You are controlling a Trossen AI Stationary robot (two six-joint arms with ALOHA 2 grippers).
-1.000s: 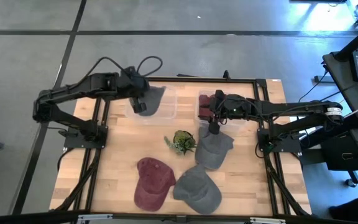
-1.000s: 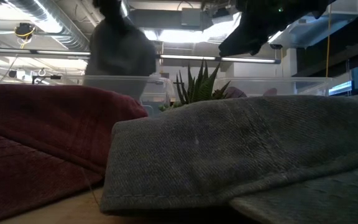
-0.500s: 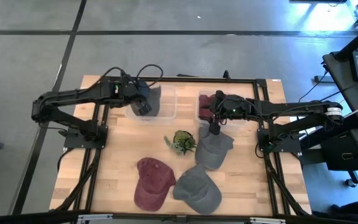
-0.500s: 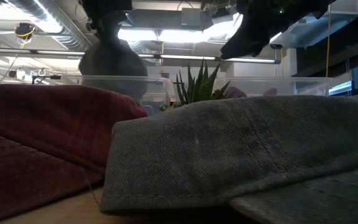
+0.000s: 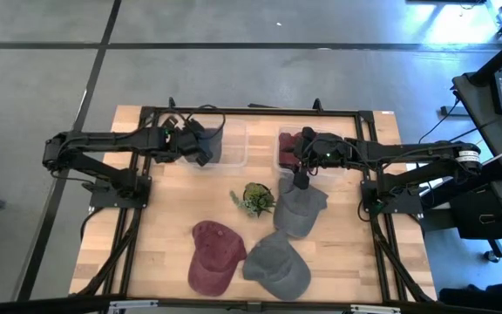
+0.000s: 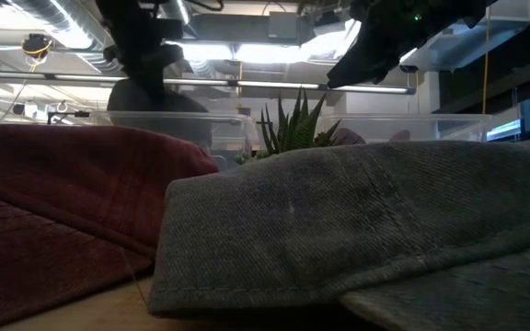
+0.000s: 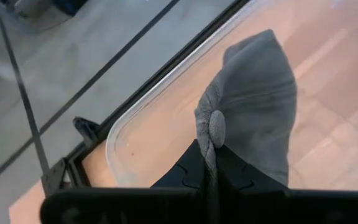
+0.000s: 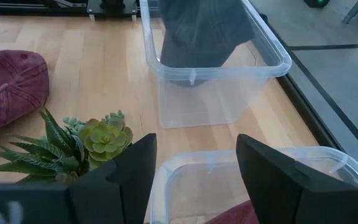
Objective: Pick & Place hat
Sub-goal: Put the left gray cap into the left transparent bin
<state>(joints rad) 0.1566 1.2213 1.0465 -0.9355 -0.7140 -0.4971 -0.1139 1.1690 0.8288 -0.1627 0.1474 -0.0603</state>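
Left gripper (image 7: 211,163) clenched on the grey cap (image 7: 253,99), pinching the cloth just under the top button. Cap hanging straight ahead of the fingertips, inside the left clear bin (image 5: 234,146), partly below its rim. Right gripper (image 8: 194,165) released, fingers wide apart, over the edge of the right clear bin (image 8: 253,177). Succulent plant (image 8: 79,140) and a maroon cap (image 8: 8,84) beside this claw, on the wooden table (image 5: 164,227).

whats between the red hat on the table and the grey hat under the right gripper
The small succulent plant sits between the red hat and that grey hat, clearest in the high view.
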